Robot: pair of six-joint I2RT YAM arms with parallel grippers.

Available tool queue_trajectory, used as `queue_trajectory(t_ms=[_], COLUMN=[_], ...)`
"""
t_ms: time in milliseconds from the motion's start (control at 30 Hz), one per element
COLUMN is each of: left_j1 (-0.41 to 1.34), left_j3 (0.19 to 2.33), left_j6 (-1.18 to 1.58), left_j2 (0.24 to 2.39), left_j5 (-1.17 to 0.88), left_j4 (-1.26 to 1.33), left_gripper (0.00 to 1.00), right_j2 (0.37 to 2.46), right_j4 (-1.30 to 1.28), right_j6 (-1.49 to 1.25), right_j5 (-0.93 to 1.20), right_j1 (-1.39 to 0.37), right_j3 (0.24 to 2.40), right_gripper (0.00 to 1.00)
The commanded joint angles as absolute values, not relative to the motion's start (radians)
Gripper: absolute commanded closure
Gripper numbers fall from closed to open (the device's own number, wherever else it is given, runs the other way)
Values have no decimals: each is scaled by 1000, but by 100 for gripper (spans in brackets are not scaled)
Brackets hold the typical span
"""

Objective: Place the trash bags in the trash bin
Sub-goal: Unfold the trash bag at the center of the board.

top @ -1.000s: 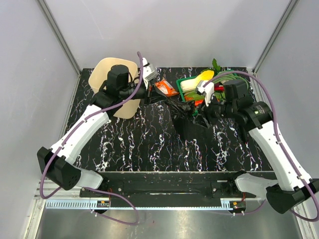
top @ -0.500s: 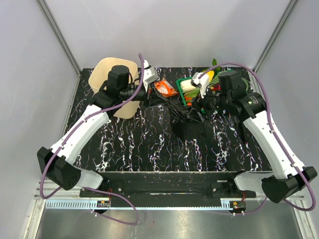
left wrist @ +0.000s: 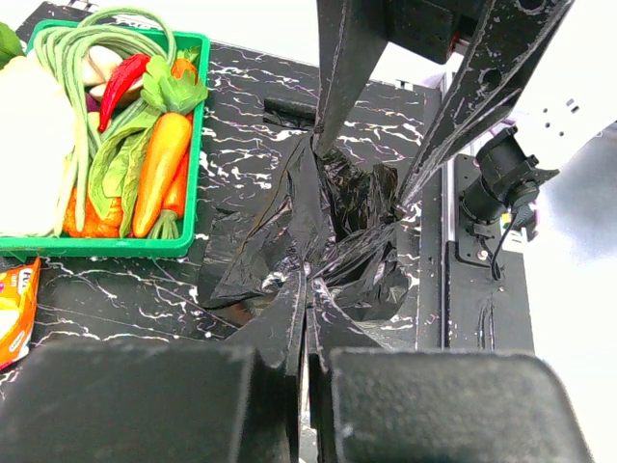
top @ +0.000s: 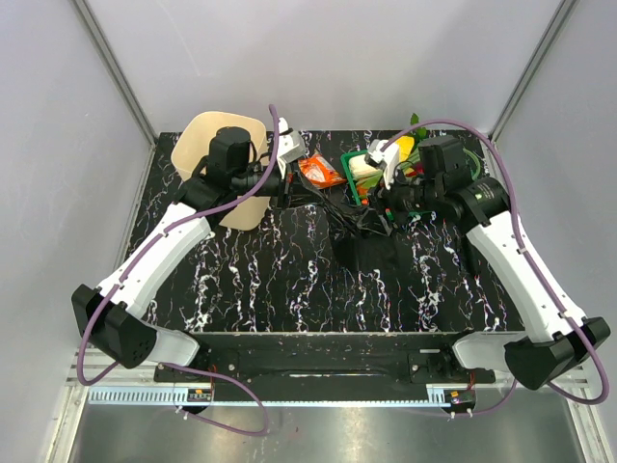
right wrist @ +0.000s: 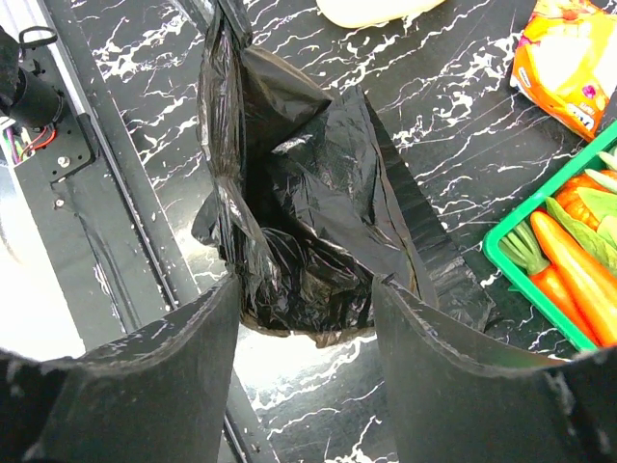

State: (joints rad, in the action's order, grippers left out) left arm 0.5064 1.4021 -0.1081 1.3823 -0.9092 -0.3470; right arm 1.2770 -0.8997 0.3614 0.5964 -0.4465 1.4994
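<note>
Since a second ago my right arm has drawn back toward the far side of the black, white-veined bench [top: 270, 280]. Its wrist now hangs over the near corner of the green plastic tray of vegetables [left wrist: 125, 246], and my left arm has held its place. Between the arms sits the glossy black plastic trash bag [left wrist: 328, 231], a crumpled, floppy sheet partly lifted off the bench. It is just beside the tray and well apart from the tall cream plastic trash bin [top: 241, 207] at the far left corner.

My left end effector [left wrist: 307, 352] is clenched on a gathered fold of the bag's film, which runs up out of the closed jaws. My right end effector [right wrist: 304, 289] stands released, jaws wide. Its fingertips [left wrist: 333, 96] sit at the bag's rim, but I cannot tell whether they touch the film or merely flank it. An orange foil snack wrapper [right wrist: 569, 58] lies near the tray and is no part of the job.

As I judge it, the bag weighs next to nothing, has no stiffness and is slick, so it will sag and trail rather than hold a shape. A pinch on a bunched fold of several layers should hold better than one on a single skin, which could slip or tear. The trailing end could drag on the bench or catch the bin's rim, so it needs lifting high before it goes over.
</note>
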Motion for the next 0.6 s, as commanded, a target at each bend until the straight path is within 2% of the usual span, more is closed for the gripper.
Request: queue_trajectory(t_ms=[0,200,300,433,500,567], left_j1=[508,509,511,511,511,511], left_j3=[1448,1450,1448,1447,1447,1443], left_j6=[-118,-120,-120,-130,-150,-181], left_j2=[1359,1362,1362,1364,1364,1364], left_j5=[-945,-945,-953,-950,-946,-939], left_j4=[-318,-318,-316,-321,-330,-347], left_gripper=[100,100,100,100,100,89], right_j2=[1285,1305,1312,1319,1319,1318], right_j4=[-845,-838,-834,-830,-809,-792], right_j6=[348,345,344,334,308,288], right_j5=[629,637,641,623,569,511], right_j1=[-463,-480,-491,-494,-495,-497], right_j3=[1516,1511,1509,1529,1539,1551], right_gripper=[39,47,64,98,100,100])
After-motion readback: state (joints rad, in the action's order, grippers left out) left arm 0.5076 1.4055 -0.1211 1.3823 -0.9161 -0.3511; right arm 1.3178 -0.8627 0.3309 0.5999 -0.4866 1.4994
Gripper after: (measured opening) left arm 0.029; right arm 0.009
